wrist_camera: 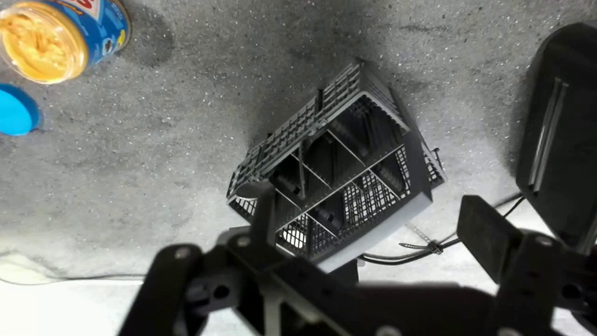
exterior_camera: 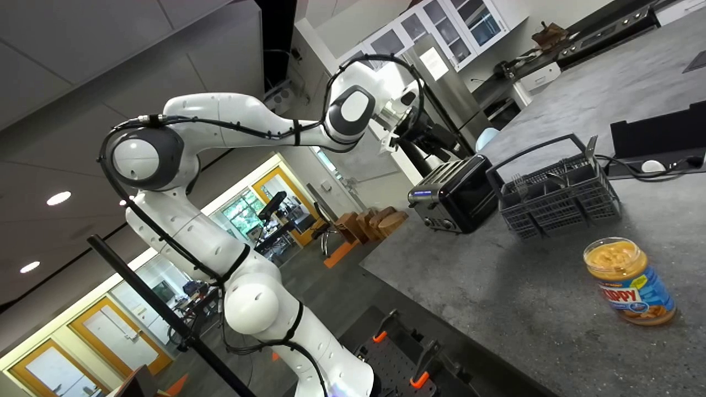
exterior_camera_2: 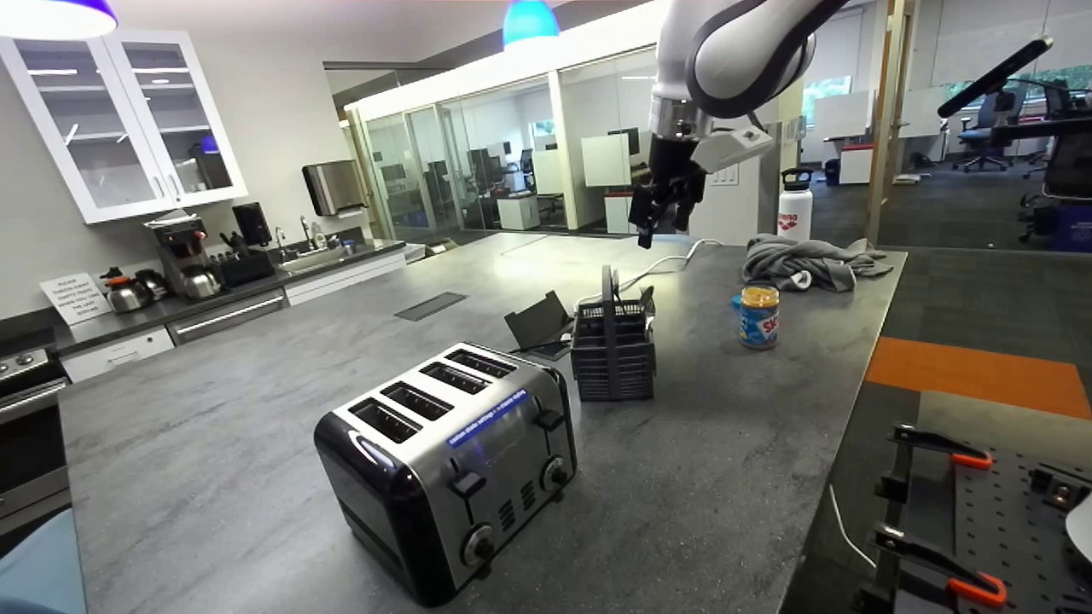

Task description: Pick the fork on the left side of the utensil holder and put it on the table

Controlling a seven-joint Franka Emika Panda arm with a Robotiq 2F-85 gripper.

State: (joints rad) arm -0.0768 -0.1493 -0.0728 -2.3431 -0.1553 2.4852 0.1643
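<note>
Peanut butter jar [exterior_camera_2: 759, 321], blue-labelled, upright, open-topped. Blue lid [wrist_camera: 17, 111], just beside the jar. Toaster [exterior_camera_2: 448, 469], four-slot, black and silver, well apart from the jar. Grey cloth [exterior_camera_2: 806, 263], crumpled, behind the jar in an exterior view. White bottle [exterior_camera_2: 794, 213], farther behind the jar.

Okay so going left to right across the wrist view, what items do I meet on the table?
Peanut butter jar, utensil holder, toaster. The blue lid overlaps the jar's left-to-right span, so it's left out.
</note>
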